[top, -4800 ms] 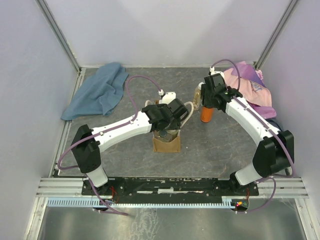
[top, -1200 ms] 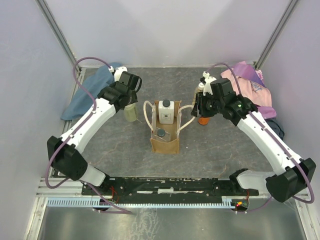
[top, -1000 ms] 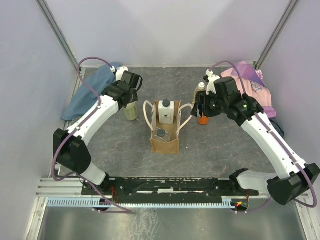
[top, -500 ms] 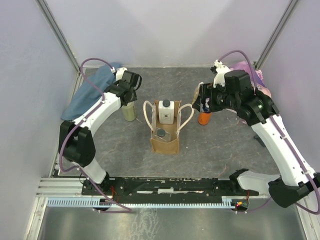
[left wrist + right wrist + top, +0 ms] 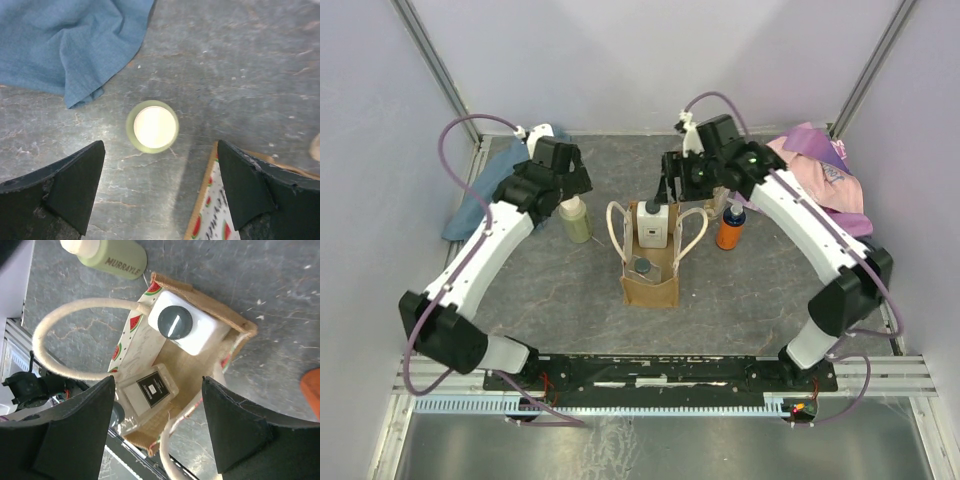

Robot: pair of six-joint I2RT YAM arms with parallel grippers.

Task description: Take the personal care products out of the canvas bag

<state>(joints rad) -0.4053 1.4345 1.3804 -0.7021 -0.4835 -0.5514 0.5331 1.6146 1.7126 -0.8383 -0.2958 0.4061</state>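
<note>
The canvas bag stands mid-table with its cream handles spread. Inside it are a white bottle with a dark cap and a clear bottle with a black label. A pale green bottle with a cream cap stands on the table left of the bag. An orange bottle with a blue cap stands to its right. My left gripper hangs open above the cream cap, apart from it. My right gripper is open over the bag's mouth, holding nothing.
A blue cloth lies at the back left, close to the green bottle. A pink-purple cloth lies at the back right. Enclosure walls surround the table on three sides.
My left gripper opened off the pale green bottle, which now stands alone. My right arm swung left from the orange bottle to above the bag.
</note>
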